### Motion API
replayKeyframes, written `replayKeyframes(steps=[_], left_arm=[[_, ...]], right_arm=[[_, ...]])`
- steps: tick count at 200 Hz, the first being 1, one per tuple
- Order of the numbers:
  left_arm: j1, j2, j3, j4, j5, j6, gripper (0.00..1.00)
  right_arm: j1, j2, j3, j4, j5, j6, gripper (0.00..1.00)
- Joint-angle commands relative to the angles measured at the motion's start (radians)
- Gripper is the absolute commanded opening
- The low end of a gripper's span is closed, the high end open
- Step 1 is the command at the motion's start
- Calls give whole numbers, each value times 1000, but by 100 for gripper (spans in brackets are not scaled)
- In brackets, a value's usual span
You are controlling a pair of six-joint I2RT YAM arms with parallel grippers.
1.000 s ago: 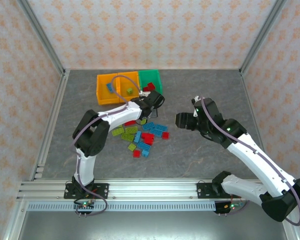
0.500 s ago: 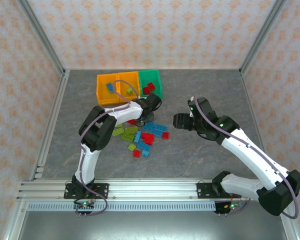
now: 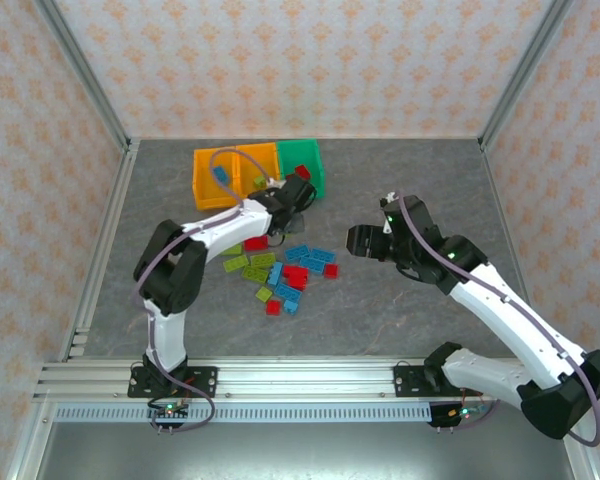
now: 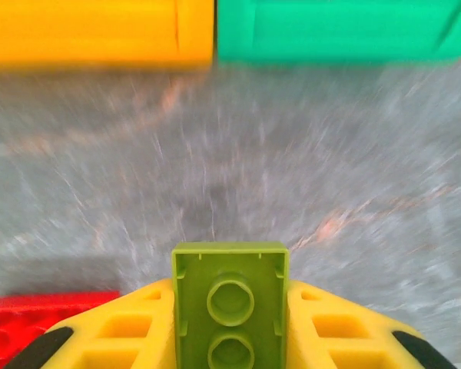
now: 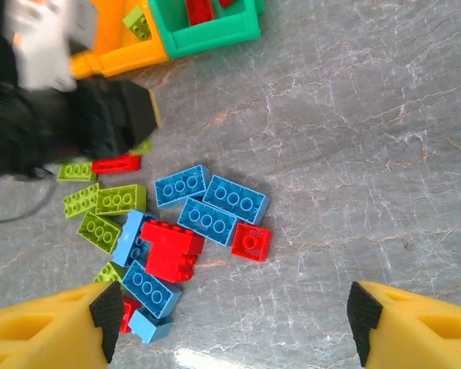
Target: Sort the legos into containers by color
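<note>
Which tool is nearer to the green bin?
Left. The left tool, gripping a lime brick, is just in front of the green bin; the right tool hangs farther off, to its near right.

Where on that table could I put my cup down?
The grey stone-patterned table is bare right of the green plastic bin, along the back wall. Also bare: the near strip between the pile of small red, blue and lime plastic bricks and the front rail. Crowded: that pile at the centre and the two orange-yellow plastic bins, with the left arm between them.
</note>
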Motion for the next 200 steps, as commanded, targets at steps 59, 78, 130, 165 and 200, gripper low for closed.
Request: replayKeyframes(steps=[59, 78, 130, 165, 200], left_arm=[[219, 262, 531, -106, -56, 110, 29], [242, 341, 667, -170, -42, 121, 34], [260, 336, 758, -243, -45, 130, 51], [258, 125, 543, -181, 17, 93, 51], [254, -256, 75, -43, 58, -48, 51]], right_arm=[[5, -67, -5, -25, 58, 16, 79], [5, -84, -2, -39, 66, 16, 79], [5, -111, -11, -39, 69, 31, 80], [5, -103, -18, -8, 62, 39, 80], [5, -74, -27, 40, 35, 52, 80]])
